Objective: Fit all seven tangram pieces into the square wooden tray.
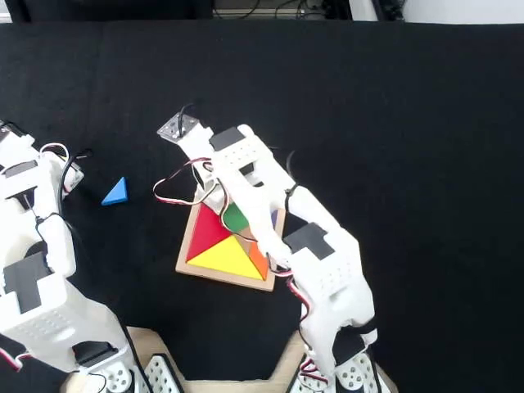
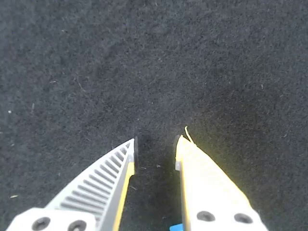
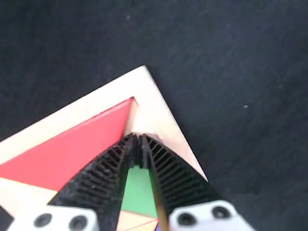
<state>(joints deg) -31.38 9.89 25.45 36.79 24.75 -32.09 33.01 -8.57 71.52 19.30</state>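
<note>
Wooden tray — red triangle inside.

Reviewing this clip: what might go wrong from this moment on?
1. The right gripper is shut, tips at the green piece by the wooden tray corner; pressing could tilt seated pieces or slide the tray.
2. The blue triangle lies flat on the black cloth outside the tray; the open left gripper may slip off it.
3. The right arm overhangs the tray, so bringing the triangle in risks a collision.
</note>
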